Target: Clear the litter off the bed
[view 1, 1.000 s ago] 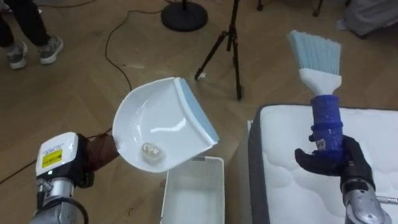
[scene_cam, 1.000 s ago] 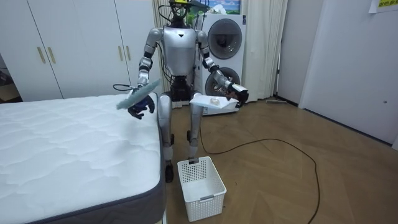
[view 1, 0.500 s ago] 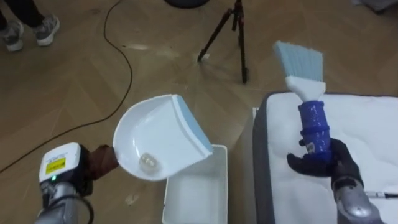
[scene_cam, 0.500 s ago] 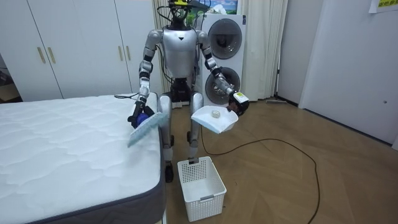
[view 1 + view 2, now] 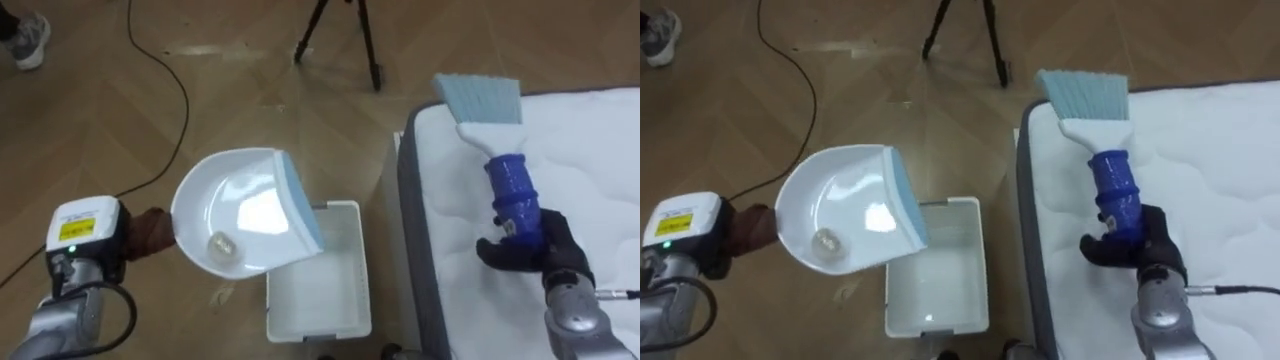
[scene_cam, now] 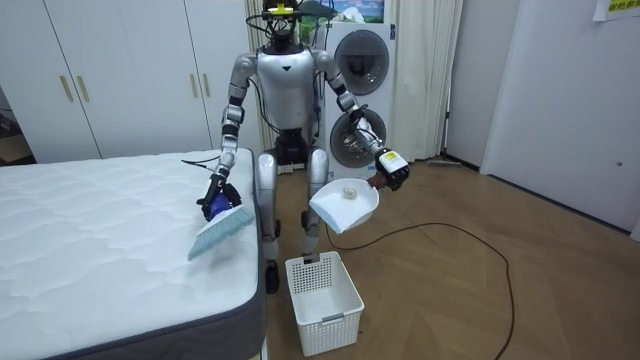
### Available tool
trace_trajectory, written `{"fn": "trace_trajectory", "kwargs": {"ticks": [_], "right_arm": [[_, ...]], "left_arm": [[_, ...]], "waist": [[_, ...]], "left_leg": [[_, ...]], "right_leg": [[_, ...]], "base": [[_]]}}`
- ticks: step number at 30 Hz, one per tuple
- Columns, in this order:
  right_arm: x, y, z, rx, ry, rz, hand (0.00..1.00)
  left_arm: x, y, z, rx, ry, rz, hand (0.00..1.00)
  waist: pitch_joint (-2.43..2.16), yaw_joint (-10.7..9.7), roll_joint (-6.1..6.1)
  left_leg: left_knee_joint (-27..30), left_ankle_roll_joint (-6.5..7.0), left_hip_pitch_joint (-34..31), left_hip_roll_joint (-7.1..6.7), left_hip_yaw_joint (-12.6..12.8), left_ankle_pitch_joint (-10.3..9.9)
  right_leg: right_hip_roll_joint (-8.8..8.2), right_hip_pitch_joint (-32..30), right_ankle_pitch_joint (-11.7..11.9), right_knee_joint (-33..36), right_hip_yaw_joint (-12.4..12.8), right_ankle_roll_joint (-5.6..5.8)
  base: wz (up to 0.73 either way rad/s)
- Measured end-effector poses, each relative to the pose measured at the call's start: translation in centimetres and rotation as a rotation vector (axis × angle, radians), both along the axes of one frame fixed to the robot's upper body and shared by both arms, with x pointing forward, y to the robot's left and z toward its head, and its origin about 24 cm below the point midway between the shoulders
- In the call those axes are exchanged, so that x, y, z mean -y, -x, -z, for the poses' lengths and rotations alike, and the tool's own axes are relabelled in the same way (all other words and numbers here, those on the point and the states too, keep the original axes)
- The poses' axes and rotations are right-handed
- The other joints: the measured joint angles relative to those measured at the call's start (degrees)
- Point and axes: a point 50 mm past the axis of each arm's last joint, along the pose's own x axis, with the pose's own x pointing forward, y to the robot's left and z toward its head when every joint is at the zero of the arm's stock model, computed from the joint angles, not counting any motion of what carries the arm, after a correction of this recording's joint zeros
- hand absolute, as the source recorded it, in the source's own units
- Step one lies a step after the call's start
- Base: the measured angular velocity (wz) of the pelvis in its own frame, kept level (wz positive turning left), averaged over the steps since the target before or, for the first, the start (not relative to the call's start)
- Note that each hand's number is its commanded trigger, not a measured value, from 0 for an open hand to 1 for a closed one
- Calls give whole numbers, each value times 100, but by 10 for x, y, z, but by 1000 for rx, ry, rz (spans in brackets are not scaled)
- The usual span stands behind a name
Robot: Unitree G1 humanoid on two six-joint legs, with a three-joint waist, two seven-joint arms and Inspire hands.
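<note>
We judge the wad (image 5: 220, 243) could miss the basket (image 5: 330, 300). It sits at the handle end of the dustpan (image 5: 250, 205), which overhangs only the basket's left rim. The pan's long axis runs handle-left, blue lip right. Our left hand (image 5: 143, 230) seems curled round its handle. Our right hand (image 5: 522, 250) clasps the brush (image 5: 505, 185), whose bristles point away over the bed (image 5: 590, 170).

one dustpan (image 5: 250, 200), one brush (image 5: 508, 185), one basket (image 5: 325, 290)

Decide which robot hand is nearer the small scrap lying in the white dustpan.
Left. The left hand grips the dustpan just beside the scrap; the right hand holds the brush over the mattress, beyond the basket.
</note>
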Motion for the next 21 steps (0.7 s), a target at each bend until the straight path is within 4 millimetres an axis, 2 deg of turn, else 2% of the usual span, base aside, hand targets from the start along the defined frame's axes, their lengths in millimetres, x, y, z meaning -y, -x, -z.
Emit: {"fn": "trace_trajectory", "kwargs": {"ticks": [3, 8, 16, 21], "right_arm": [[0, -1, -1, 9, 8, 4, 0], [1, 1, 0, 0, 33, 0, 0], [-1, 2, 2, 2, 45, -5, 0], [-3, 1, 2, 15, 56, -2, 0]], "left_arm": [[-2, -1, -2, -7, -45, 20, 100], [-4, -1, -4, -38, -135, 81, 100], [-2, -1, -5, -63, -231, 171, 100], [-6, -2, -9, -68, -270, 185, 100]], "waist": [[2, 4, 19], [0, -82, 36], [-2, -166, 41], [-2, -141, 42]], "left_leg": [[17, 0, -135, -12, 110, 0], [92, 13, -295, -90, 103, 25], [94, 18, -385, -93, 99, 29], [78, 20, -405, -90, 100, 30]], "right_leg": [[-89, -217, -50, 189, 24, -15], [-152, -367, -139, 331, 1, -13], [-188, -429, -139, 302, -109, -12], [-202, -454, -139, 294, -150, -12]], "base": [[2], [10], [1], [1]]}}
